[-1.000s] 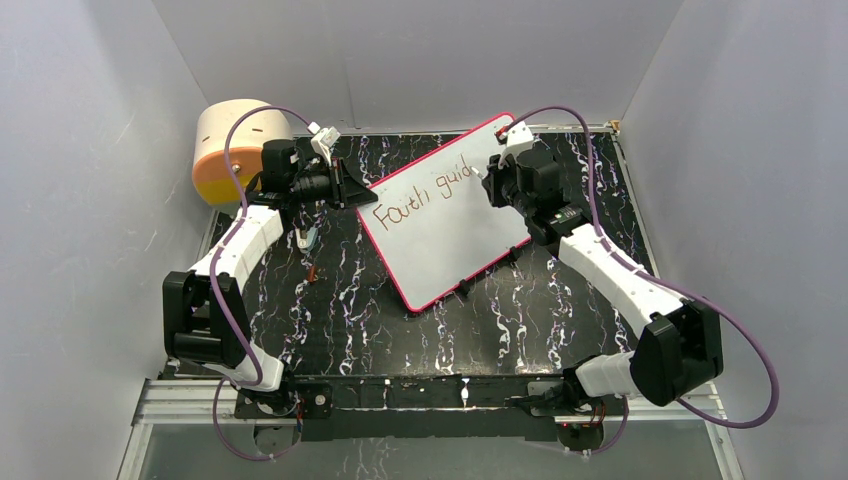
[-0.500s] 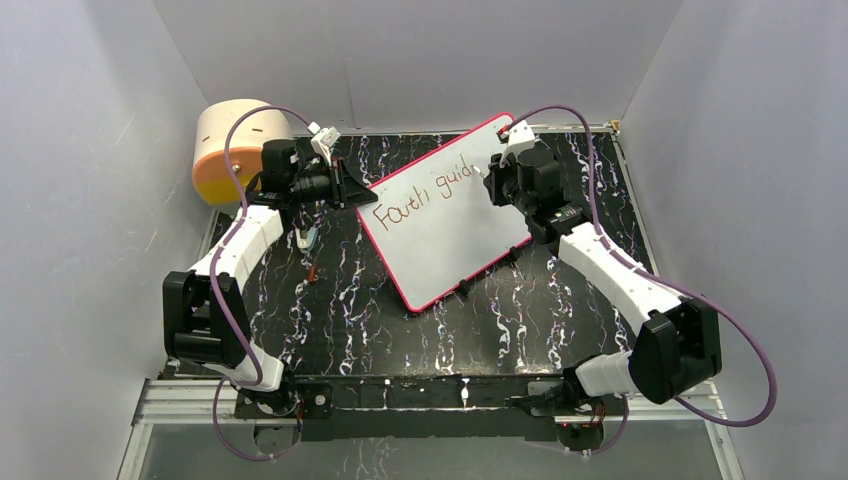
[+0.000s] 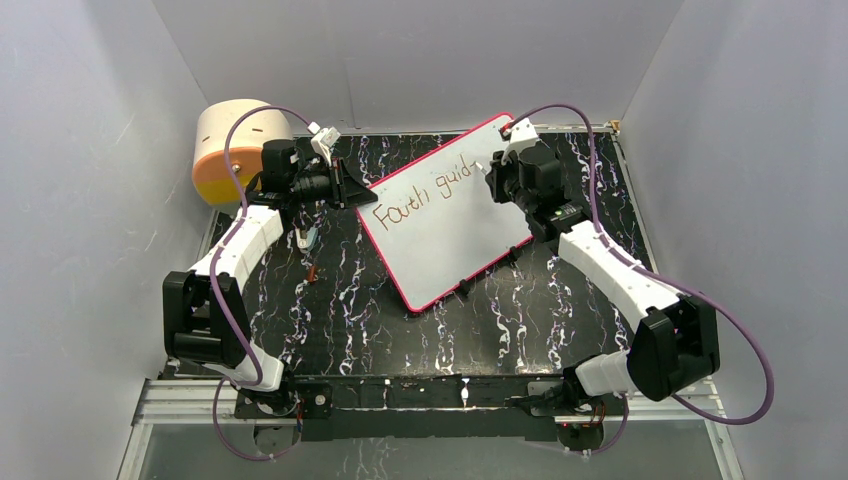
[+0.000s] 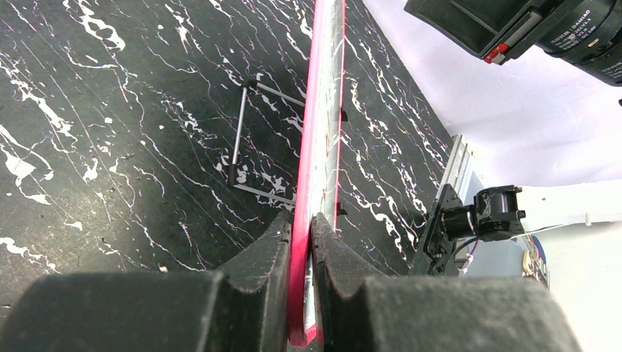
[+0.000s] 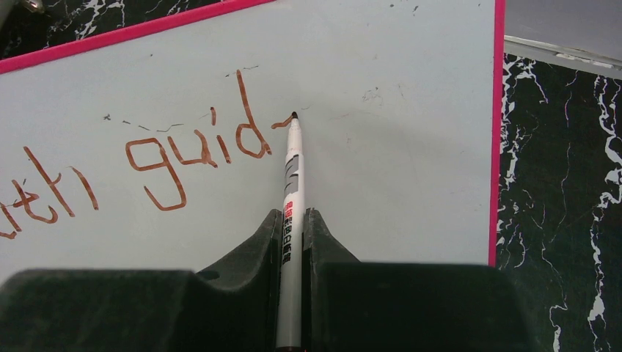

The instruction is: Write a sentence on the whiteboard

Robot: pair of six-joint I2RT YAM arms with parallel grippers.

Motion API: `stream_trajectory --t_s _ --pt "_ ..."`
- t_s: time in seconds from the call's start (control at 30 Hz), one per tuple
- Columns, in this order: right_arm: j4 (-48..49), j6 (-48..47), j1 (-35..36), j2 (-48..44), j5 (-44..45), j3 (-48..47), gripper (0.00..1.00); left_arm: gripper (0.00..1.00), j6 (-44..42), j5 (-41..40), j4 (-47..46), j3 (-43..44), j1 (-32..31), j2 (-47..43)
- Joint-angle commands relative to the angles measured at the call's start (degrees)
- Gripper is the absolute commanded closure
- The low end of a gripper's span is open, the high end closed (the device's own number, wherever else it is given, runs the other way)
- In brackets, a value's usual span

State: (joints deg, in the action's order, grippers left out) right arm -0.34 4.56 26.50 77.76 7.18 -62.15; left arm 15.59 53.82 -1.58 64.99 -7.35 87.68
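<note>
Two arms reach to the far half of the black, white-veined table, one at each end of the whiteboard. The whiteboard sits slantwise across the far middle of the table, its long sides running from near left to far right. Its pink-red frame shows all round, and small black clips line its near right edge.

The left gripper is clenched on the board's left edge. In the left wrist view its two dark fingers press the pink frame from either side, and a thin wire stand juts from one face of the board.

The right gripper hangs over the far right part of the board, clamped on a white marker. The barrel is pinched between its fingers and points away from the wrist. The marker's dark tip touches the white surface just right of the letter "d", at the end of a short stroke.

The sentence stands in thin brownish-red letters and reads roughly "Faith guid", in a single line along the board's far left long side.

A round tan-and-orange drum stands at the far left corner of the scene, behind the left arm and well apart from the board.
</note>
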Motion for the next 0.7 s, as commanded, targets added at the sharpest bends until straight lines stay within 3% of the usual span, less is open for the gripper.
stream_trajectory --t_s 0.0,0.67 --pt "3.84 0.33 -0.34 0.94 0.65 -3.23 1.0 1.0 -3.13 -5.33 5.19 -0.6 -1.35 2.05" --pt "3.06 -0.17 -0.34 1.0 -4.99 -3.77 1.0 1.0 -3.11 -5.4 5.19 -0.52 -1.35 2.17"
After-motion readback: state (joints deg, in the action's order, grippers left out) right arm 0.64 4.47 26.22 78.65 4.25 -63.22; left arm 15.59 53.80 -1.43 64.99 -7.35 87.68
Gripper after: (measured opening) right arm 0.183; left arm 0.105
